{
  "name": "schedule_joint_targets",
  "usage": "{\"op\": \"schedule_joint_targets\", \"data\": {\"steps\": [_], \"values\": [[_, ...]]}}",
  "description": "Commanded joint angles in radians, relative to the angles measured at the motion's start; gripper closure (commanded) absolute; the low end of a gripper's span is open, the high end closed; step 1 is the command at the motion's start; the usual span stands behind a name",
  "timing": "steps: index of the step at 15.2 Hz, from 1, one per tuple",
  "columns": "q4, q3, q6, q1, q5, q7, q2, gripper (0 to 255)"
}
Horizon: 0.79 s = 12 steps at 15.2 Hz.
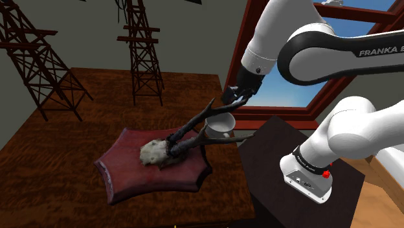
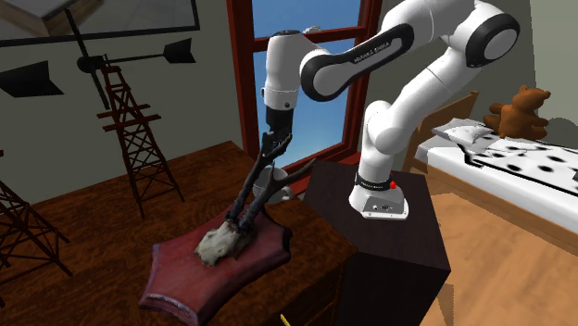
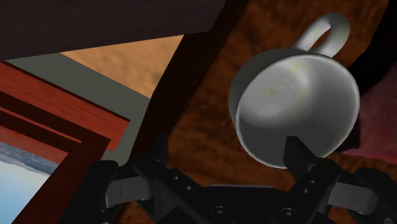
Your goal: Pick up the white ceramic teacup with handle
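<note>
Teacup (image 3: 296, 102): we record a white, smooth-glazed round bowl with a single loop handle, standing on the dark, grained wooden table (image 1: 84, 110). It is near the table edge by the red-framed window (image 1: 278, 113) and just beside the dark, curved antlers (image 1: 188, 136). The antlers rise from a pale, rough skull piece (image 1: 154, 153) fixed to a reddish, shield-shaped plaque (image 1: 129, 178). In the shoulder view the black gripper (image 1: 237, 99) hangs just above the cup's rim. In the wrist view the gripper (image 3: 226, 146) has its fingers spread apart and clasps nothing. One fingertip overlaps the cup's near rim, and we cannot tell whether it touches. The other fingertip lies over the table, apart from the cup. White capitals reading "FRANKA" (image 1: 379, 52) run along the arm's dark link. The matt black stand (image 1: 278, 139) is beside the table.
</note>
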<state>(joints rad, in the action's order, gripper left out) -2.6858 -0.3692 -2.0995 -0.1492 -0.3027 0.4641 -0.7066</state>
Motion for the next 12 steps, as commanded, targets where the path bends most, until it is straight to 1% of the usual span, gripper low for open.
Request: {"op": "schedule_joint_targets", "data": {"steps": [1, 2, 8, 9, 11, 12], "values": [[-0.011, -0.051, -0.055, -0.013, -0.021, 0.044, 0.041, 0], [-0.011, -0.051, -0.056, -0.013, -0.021, 0.044, 0.041, 0], [-0.065, -0.075, -0.155, -0.016, -0.038, 0.041, 0.087, 0], [-0.078, -0.082, -0.182, -0.016, -0.043, 0.04, 0.102, 0], [-0.078, -0.082, -0.182, -0.016, -0.043, 0.04, 0.102, 0], [-0.078, -0.081, -0.18, -0.017, -0.043, 0.04, 0.1, 255]]}}
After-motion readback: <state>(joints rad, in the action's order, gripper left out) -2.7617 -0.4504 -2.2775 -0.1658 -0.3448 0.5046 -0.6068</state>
